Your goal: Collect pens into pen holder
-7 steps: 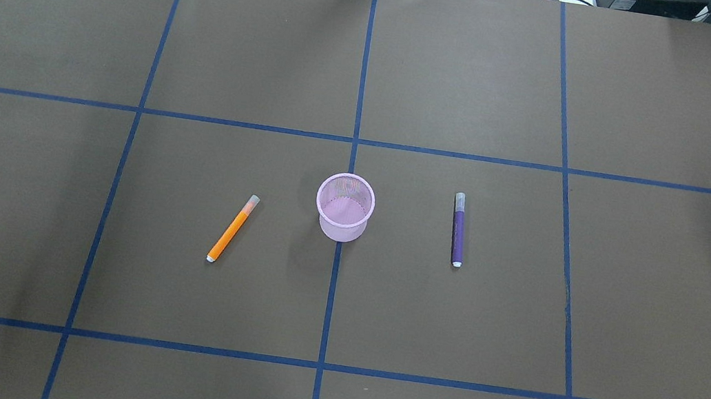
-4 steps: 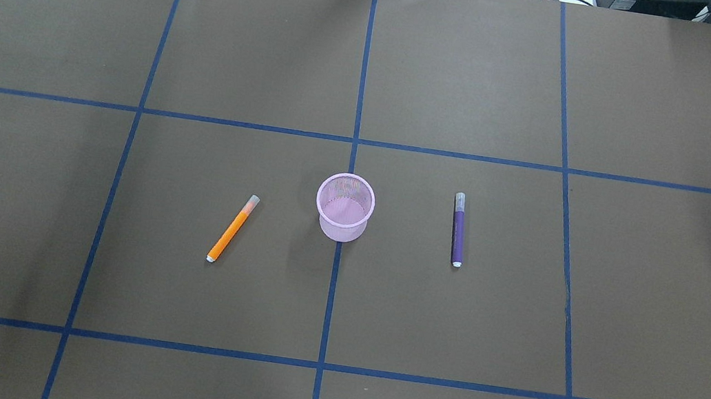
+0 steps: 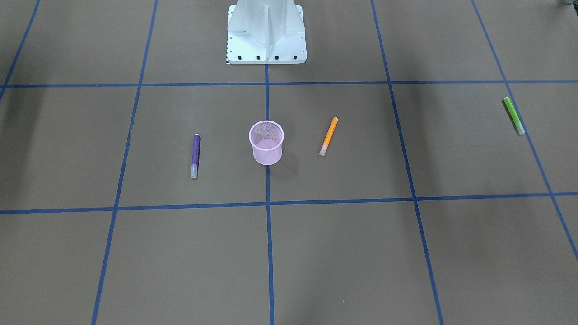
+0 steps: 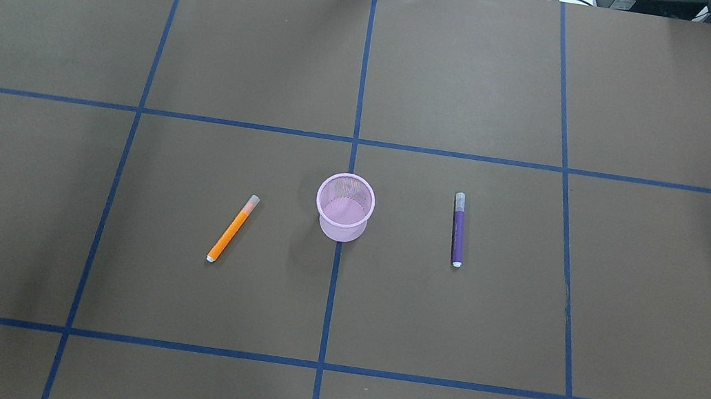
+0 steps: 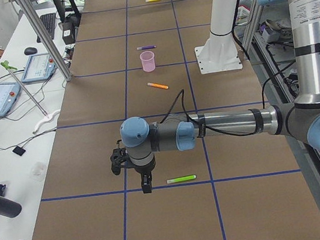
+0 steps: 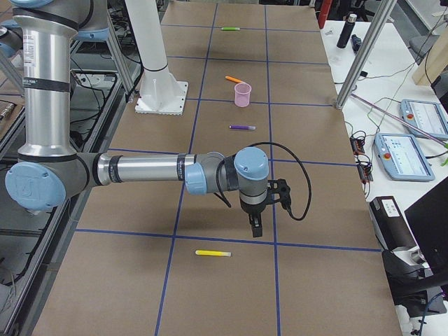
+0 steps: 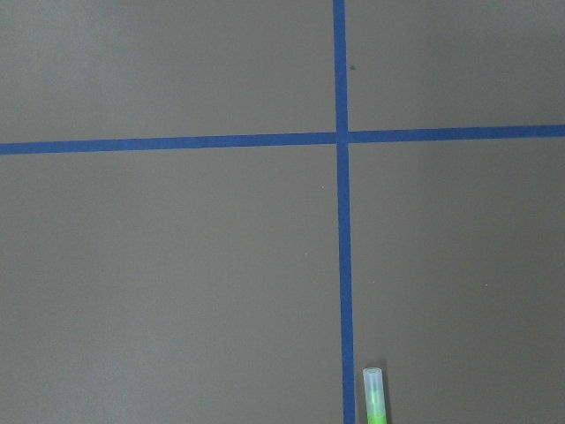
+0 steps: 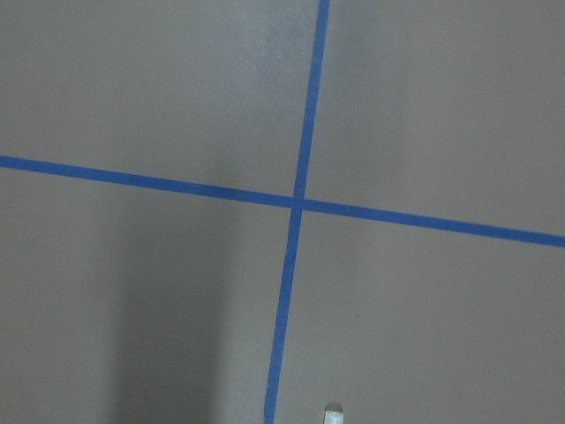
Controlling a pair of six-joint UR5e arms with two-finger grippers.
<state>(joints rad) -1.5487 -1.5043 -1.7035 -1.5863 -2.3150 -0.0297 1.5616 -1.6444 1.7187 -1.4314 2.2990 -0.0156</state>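
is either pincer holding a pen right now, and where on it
Nothing seems held: the green pen lies loose well below the left pincer, the yellow pen well below the right pincer.

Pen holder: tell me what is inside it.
Nothing visible: the pink mesh pen holder shows only its bare floor; the near inner wall is hidden. The orange pen and purple pen lie outside it.

Left pincer hangs well above the level of green pen; pen holder far off, between purple pen, orange pen.
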